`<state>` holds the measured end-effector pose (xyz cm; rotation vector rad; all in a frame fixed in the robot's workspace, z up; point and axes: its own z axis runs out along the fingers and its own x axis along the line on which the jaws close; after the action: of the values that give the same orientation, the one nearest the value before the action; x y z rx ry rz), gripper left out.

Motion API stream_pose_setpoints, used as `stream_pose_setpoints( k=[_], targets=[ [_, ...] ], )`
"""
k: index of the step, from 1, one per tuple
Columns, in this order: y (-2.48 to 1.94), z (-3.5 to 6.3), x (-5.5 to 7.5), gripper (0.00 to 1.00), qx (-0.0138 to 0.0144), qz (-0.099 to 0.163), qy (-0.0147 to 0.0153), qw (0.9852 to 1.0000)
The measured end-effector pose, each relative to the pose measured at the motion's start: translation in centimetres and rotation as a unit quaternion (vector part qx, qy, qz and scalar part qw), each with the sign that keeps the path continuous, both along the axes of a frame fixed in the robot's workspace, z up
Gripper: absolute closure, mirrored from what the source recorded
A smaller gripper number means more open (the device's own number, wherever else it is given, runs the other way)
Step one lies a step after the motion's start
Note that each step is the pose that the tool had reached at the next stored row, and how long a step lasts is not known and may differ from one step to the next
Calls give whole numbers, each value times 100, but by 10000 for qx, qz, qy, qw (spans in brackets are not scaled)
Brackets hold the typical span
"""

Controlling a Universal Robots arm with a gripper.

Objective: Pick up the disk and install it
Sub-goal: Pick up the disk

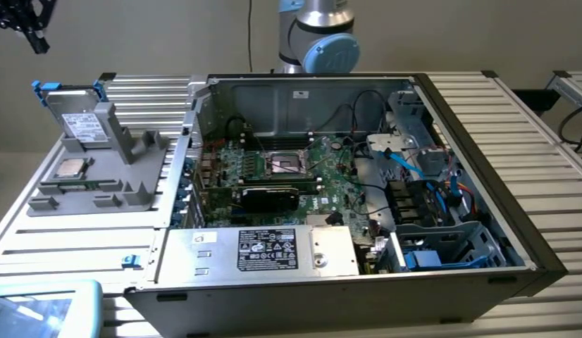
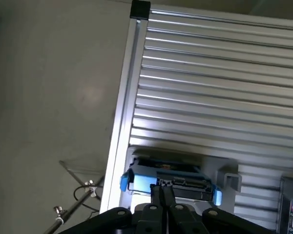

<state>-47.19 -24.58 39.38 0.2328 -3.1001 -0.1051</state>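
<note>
In the exterior view the disk [image 1: 82, 121] stands on edge in a grey holder [image 1: 127, 151] on the slatted counter [image 1: 75, 243], at the exterior view's left. Its blue bracket [image 1: 46, 89] pokes up at the top corners. The jaws hang well above it, a little further to that same left, and carry nothing. A CPU chip [image 1: 70, 167] lies in the holder just in front of the disk, so a disk knocked forward would likely tip onto it. The open computer case [image 1: 521, 239] sits beside the holder. Loose cables [image 1: 409, 167] cross above its blue drive bay [image 1: 442, 255] and could snag a bracket ear on the way in.

In the wrist view the jaws look pressed together, their tips lined up over the upper edge of the disk [image 2: 178, 181], which is seen edge-on between the blue bracket ends [image 2: 125, 181]. Coming down like this, I judge they would butt onto that edge rather than straddle it, pushing the drive hard into the holder or skewing it. The disk also stands close to the counter's edge rail [image 2: 123, 122], with the floor [image 2: 49, 97] beyond. A weak or off-centre grip on the thin plastic bracket could drop it over the side.
</note>
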Motion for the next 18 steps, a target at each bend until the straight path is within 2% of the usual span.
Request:
stream_pose_setpoints(
  k=[4,6,12,15,18],
  targets=[
    [0,-1,0,89,24,364,-7,9993],
    [-1,-1,1,89,29,522,-35,9986],
    [-1,-3,1,89,27,945,-212,9953],
    [-1,-3,1,89,25,1152,-300,9929],
    [0,-3,0,89,29,1383,-365,9897]
  ],
)
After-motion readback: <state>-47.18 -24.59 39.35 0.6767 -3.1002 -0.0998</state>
